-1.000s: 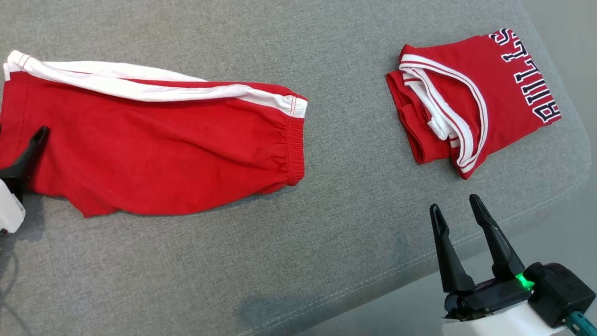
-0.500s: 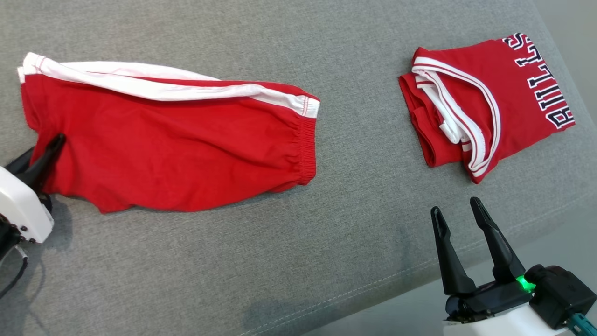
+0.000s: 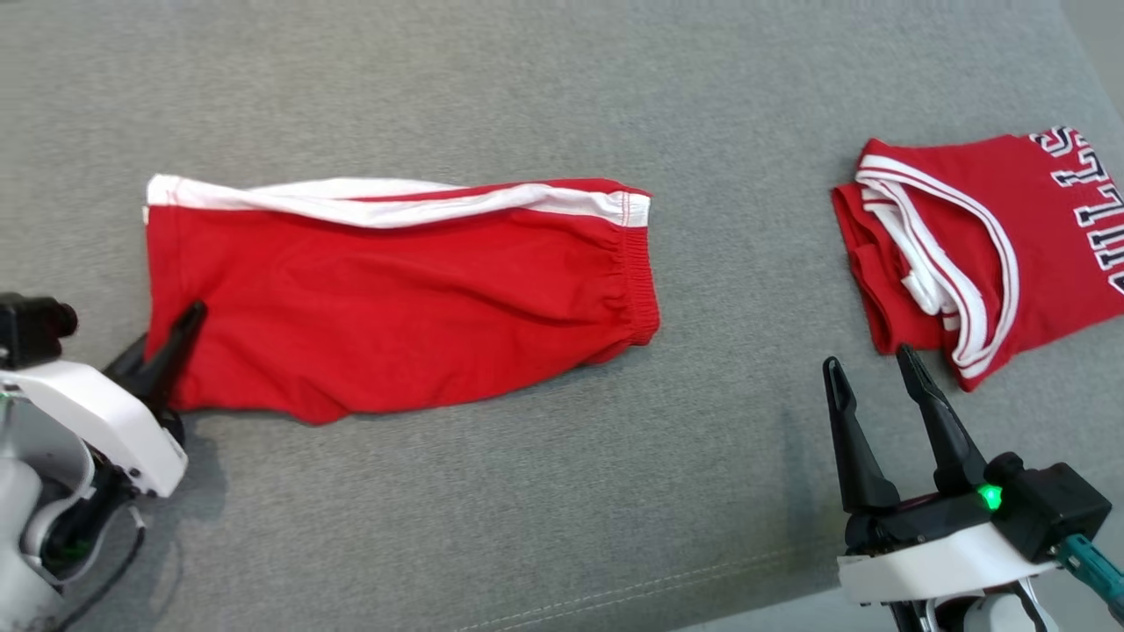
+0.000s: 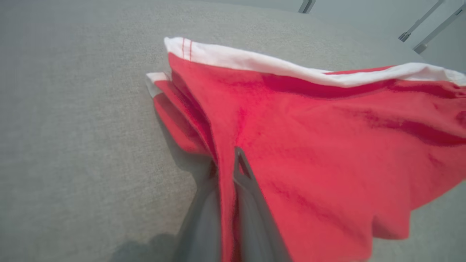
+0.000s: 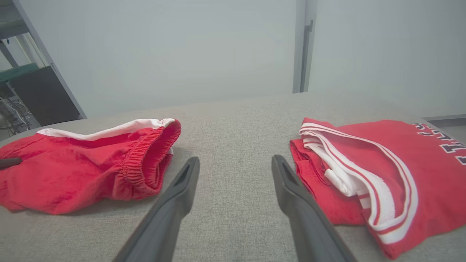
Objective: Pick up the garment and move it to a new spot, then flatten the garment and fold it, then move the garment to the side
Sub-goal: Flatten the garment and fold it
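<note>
Grip: my left gripper (image 3: 193, 314) clenched on the red shorts (image 3: 395, 298), at the leg hem.
Other: my right gripper (image 3: 865, 369) spread, empty.
Lift: I'd rise slowly, so the hem doesn't slip.

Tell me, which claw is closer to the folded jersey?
Right. The right gripper sits open just before the folded jersey; the left gripper is far across, shut on the red shorts.
</note>
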Motion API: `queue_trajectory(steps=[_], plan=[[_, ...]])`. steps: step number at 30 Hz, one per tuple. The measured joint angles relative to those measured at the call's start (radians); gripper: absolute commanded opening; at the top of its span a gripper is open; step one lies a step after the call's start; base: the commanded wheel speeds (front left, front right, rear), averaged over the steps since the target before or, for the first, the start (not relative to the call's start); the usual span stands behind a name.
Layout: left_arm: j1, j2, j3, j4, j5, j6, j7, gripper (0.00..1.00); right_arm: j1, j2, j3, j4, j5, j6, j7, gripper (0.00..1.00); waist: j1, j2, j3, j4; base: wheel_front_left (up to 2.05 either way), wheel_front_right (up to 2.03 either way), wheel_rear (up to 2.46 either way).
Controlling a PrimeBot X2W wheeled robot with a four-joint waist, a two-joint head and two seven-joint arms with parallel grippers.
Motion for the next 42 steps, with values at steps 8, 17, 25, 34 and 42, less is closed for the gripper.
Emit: queue_trajectory(steps=[8,17,25,34,42], plan=[[0.025,-0.099,-0.044,0.081,-0.031,0.000,-0.028,0.00,-0.059,-0.001,-0.006,0.097,0.000,0.000,0.000,1.00,0.0000,0.0000,-0.063,0.084,0.00,0.00,0.00],[0.030,-0.137,-0.077,0.189,-0.017,0.000,-0.103,1.00,-0.095,-0.002,-0.002,0.159,0.000,0.000,0.000,1.00,0.0000,0.0000,-0.109,0.132,0.00,0.00,0.00],[0.029,-0.142,-0.066,0.253,0.073,0.000,-0.262,1.00,-0.108,-0.002,-0.008,0.194,0.000,0.000,0.000,1.00,0.0000,0.0000,-0.154,0.161,0.00,0.00,0.00],[0.154,-0.181,0.238,0.125,0.262,0.012,-0.273,1.00,-0.127,-0.004,-0.041,0.240,-0.002,0.000,0.000,1.00,0.0000,0.0000,-0.201,0.219,0.00,0.00,0.00],[0.358,-0.303,0.510,-0.059,0.475,0.007,-0.276,1.00,-0.145,-0.004,-0.065,0.282,-0.002,0.000,0.000,1.00,0.0000,0.0000,-0.241,0.261,0.00,0.00,0.00]])
